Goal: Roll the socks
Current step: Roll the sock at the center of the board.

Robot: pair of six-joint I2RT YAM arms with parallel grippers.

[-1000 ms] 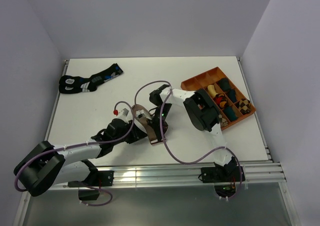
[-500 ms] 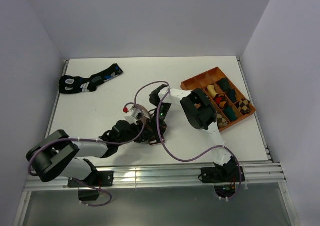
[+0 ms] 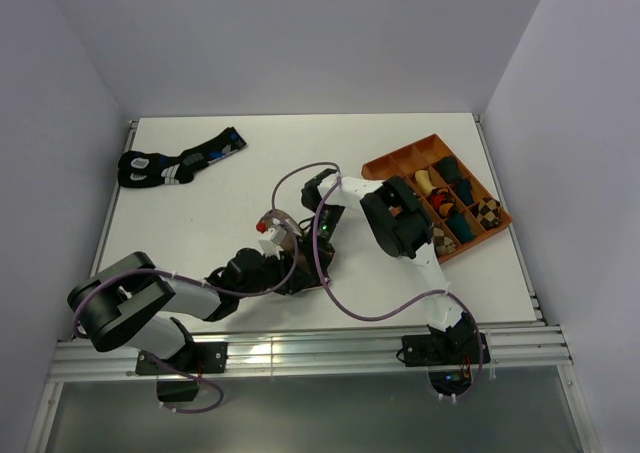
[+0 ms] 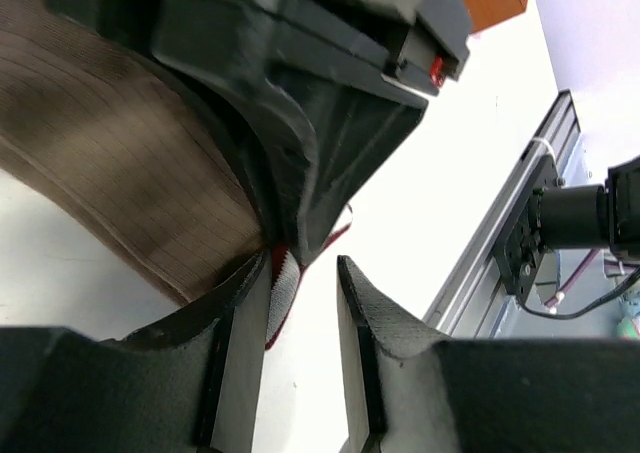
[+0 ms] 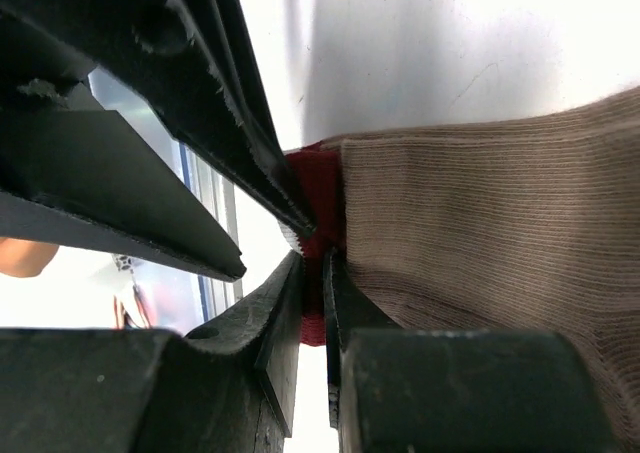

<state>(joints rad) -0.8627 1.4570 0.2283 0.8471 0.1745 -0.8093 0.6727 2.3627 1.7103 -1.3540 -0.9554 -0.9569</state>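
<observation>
Tan sock (image 5: 480, 223) lies approx. mid-table (image 3: 180, 213), nearer the front edge than the far one, in the spot where both arms meet. From the top view it's mostly hidden under the grippers; only a short tan strip shows.

Long axis: maroon cuff (image 5: 315, 203) is the end at the grippers. The ribbed tan body runs away from it, toward the far edge as far as the top view shows. In the left wrist view the body arcs down to the cuff instead of lying flat, so it looks lifted or folded there; can't tell which. Toe end not visible.

R gripper (image 5: 315, 273): fingers pressed together, pinching the maroon cuff edge.

L gripper (image 4: 300, 293): fingers parted. The red-and-white cuff edge sits in the gap against one finger, w/ clear space to the other, so no grip.

Elsewhere: black socks (image 3: 175, 163) near the far-left corner, well apart. Orange tray (image 3: 395, 153) by the right edge holds rolled bundles (image 3: 450, 208).
</observation>
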